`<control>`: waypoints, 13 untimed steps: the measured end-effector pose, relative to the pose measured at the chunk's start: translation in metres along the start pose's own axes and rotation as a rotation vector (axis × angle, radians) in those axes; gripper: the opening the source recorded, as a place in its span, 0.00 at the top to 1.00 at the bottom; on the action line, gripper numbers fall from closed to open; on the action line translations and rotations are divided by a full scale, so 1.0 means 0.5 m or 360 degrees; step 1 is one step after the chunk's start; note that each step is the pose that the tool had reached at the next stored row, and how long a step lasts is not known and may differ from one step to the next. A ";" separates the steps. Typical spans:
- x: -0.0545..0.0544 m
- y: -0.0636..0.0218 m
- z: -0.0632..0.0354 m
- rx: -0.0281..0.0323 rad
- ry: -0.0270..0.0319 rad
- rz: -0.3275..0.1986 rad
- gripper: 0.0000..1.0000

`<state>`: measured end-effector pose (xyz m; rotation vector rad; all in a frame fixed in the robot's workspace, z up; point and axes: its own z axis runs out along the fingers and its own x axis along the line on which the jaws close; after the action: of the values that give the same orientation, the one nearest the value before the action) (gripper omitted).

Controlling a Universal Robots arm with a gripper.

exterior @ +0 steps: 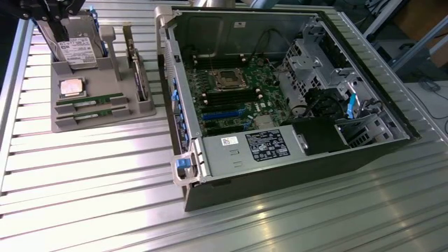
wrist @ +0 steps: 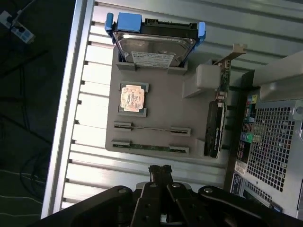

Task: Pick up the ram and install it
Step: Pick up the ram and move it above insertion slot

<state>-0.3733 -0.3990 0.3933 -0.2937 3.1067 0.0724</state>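
Two ram sticks, thin green boards, lie on edge in slots of the grey holder tray [exterior: 105, 123]: one ram stick [exterior: 91, 100] sits behind the other [exterior: 94, 111]. In the wrist view the same two sticks [wrist: 151, 128] [wrist: 149, 147] lie side by side, the second closer to my fingers. My gripper [exterior: 50, 16] hangs high above the tray's near end, by the ram sticks. Its black fingertips [wrist: 159, 170] are shut with nothing between them, apart from the tray. The open computer case [exterior: 280, 173] shows the motherboard's dark memory slots [exterior: 227, 97].
The tray also carries a hard drive [wrist: 156, 45] with blue clips, a square processor chip [wrist: 131, 98] and an upright expansion card [wrist: 215, 127]. The case wall [exterior: 171, 79] stands right beside the tray. A power supply [exterior: 245, 149] fills the case's near corner.
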 end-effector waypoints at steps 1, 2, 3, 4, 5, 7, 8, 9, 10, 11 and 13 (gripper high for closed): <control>0.000 0.000 0.000 -0.00009 0.00018 -0.0038 0.90; 0.000 0.000 0.000 -0.00015 0.00028 -0.0063 0.90; 0.000 0.000 0.000 -0.00020 0.00035 -0.0080 0.90; 0.000 0.000 0.000 -0.00028 0.00049 -0.0111 0.90; 0.000 0.000 0.000 -0.00031 0.00057 -0.0129 0.90; 0.000 0.000 0.000 -0.00043 0.00078 -0.0176 0.90; 0.000 0.000 0.000 -0.00052 0.00094 -0.0211 0.90; 0.000 0.000 0.000 -0.00060 0.00109 -0.0245 0.90; 0.000 0.000 0.000 -0.00066 0.00122 -0.0271 0.90; 0.000 0.000 0.000 -0.00074 0.00134 -0.0301 0.90; 0.000 0.000 0.000 -0.00092 0.00166 -0.0373 0.90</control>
<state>-0.3733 -0.3989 0.3933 -0.6569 3.0563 0.0757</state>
